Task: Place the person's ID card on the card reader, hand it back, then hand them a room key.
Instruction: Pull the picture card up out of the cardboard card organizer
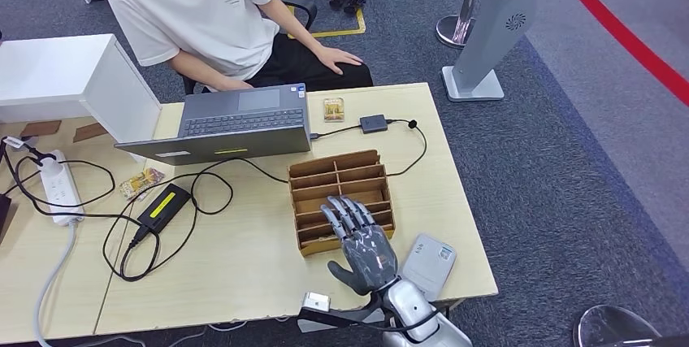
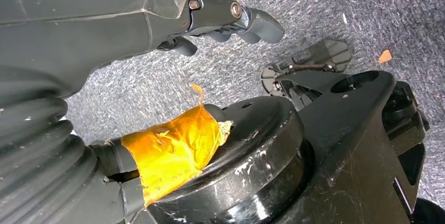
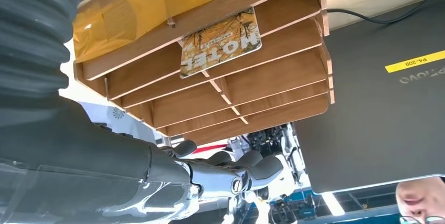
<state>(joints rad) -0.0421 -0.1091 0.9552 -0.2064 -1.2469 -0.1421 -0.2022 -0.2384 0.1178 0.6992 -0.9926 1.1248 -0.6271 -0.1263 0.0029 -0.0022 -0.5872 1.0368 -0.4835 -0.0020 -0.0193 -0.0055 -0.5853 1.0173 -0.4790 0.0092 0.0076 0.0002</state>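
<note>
Reaching over the wooden card rack (image 1: 341, 199), the right hand (image 1: 361, 241) had its fingers spread flat and held nothing. It hovered there, probably because the room key was the next thing to pick up. One room key card (image 3: 220, 42), with "MOTEL" printed on it, sat in a slot of the rack, so it stood up and was easy to pinch. Another card (image 1: 334, 109), maybe the ID card, lay flat near the table's far edge, close to the person (image 1: 219, 14), where they could reach it. The grey card reader (image 1: 428, 264) lay near the front right corner of the table (image 1: 244, 258), just beside the right hand, so cards could be set on it quickly. The left hand (image 2: 231, 19) hung down over the carpet with fingers open and nothing in them, since it had no job.
</note>
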